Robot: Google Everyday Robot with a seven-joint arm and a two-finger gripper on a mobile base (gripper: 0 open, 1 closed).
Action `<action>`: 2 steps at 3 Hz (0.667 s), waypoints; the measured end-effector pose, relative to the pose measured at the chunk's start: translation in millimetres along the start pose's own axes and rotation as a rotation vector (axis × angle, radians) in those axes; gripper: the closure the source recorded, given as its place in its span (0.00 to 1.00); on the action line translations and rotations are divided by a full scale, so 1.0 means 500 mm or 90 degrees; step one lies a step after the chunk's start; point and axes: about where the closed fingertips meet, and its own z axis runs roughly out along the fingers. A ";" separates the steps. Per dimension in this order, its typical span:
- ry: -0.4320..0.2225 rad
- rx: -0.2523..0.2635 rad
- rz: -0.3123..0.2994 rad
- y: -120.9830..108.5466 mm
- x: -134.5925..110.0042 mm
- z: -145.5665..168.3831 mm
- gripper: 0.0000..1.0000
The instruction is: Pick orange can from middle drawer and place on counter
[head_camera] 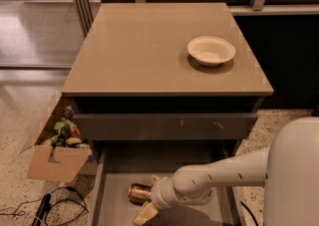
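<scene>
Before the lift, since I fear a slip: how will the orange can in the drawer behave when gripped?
The orange can lies on its side on the middle drawer floor, so a nudge would probably roll it. Its shiny metal skin looks slippery and thin, likely denting under a hard squeeze. The gripper sits at it, fingers open.
</scene>
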 end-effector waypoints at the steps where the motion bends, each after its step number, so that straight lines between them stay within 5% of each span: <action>1: -0.005 -0.003 0.012 0.014 0.005 0.011 0.00; 2: -0.005 -0.003 0.013 0.014 0.005 0.012 0.17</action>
